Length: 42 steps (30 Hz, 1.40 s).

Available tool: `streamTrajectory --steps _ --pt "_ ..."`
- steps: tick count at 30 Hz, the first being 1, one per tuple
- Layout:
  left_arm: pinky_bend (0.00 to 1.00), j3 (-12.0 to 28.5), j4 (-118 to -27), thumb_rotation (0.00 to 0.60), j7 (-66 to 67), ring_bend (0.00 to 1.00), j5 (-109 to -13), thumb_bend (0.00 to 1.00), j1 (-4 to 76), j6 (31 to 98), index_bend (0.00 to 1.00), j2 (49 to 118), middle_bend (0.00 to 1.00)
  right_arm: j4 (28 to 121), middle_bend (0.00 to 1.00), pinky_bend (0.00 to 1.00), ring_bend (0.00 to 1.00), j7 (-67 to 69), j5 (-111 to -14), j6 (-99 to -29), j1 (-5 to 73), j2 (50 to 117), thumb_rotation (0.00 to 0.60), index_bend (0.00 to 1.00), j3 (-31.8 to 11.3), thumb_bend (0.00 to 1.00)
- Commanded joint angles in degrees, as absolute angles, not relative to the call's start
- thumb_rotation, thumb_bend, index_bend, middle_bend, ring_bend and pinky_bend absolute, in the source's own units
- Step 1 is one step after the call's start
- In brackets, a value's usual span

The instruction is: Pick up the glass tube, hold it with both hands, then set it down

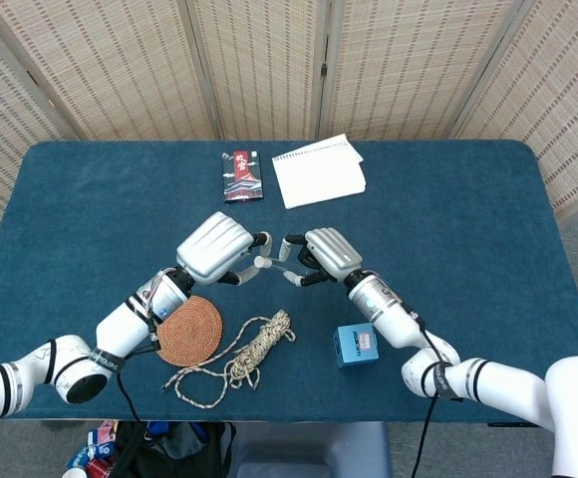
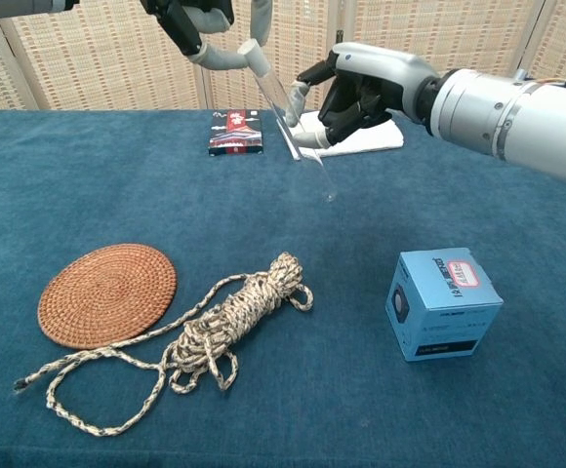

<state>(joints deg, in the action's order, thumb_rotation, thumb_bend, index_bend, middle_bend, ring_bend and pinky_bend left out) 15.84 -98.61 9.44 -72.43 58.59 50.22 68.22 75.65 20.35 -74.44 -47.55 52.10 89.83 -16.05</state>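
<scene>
Above the blue cloth-covered table [image 1: 468, 209], the silver left hand [image 1: 214, 247] and silver right hand [image 1: 326, 253] each pinched the clear glass tube [image 2: 291, 132], which hung tilted in the air between them, clear of the table.

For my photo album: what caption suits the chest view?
Both hands, left hand and right hand, hold a glass tube above the table.

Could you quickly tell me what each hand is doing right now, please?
Left hand: holding the capped upper end of the glass tube, above the table.
Right hand: gripping the same tube lower down.
</scene>
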Motion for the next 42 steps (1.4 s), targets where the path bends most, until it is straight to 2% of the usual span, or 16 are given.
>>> streamTrajectory --steps 1,32,34,35,37,40,42 --pt "1.0 15.8 -98.7 0.6 9.5 0.95 -72.3 0.4 58.6 50.1 0.57 68.2 0.94 75.6 1.0 1.0 1.0 20.4 -74.4 -47.6 52.1 89.9 0.6 0.91 -16.0 0.6" --pt "1.0 14.9 -98.1 0.6 12.2 0.95 -71.1 0.4 59.4 50.1 0.56 69.8 0.94 75.4 1.0 1.0 1.0 20.2 -73.8 -48.0 52.7 91.3 0.6 0.94 -16.7 0.62" --pt "1.0 14.9 -98.1 0.6 12.6 0.95 -70.6 0.4 59.3 50.0 0.5 69.7 0.94 75.4 1.0 1.0 1.0 19.7 -73.6 -47.8 52.7 91.2 0.6 0.94 -16.5 0.63" --pt "1.0 14.9 -98.2 0.6 12.9 0.94 -70.1 0.39 59.3 49.8 0.44 69.5 0.94 75.4 1.0 1.0 1.0 19.3 -73.6 -47.5 52.8 91.0 0.6 0.94 -16.4 0.63" --pt "1.0 14.8 -98.7 0.6 13.8 0.94 -68.8 0.39 59.3 49.5 0.25 69.1 0.93 75.5 1.0 1.0 1.0 18.2 -73.2 -46.9 52.9 90.3 0.6 0.94 -16.2 0.63" --pt "0.99 14.8 -99.1 0.6 14.5 0.92 -67.1 0.36 59.1 49.5 0.09 68.5 0.9 76.4 1.0 1.0 1.0 16.0 -72.3 -45.4 53.0 88.5 0.6 0.94 -15.9 0.63" --pt "0.97 14.7 -99.6 0.6 14.6 0.89 -65.4 0.34 58.9 48.7 0.02 67.6 0.87 77.4 1.0 1.0 1.0 13.9 -71.3 -43.8 53.4 86.6 0.6 0.94 -15.7 0.63"
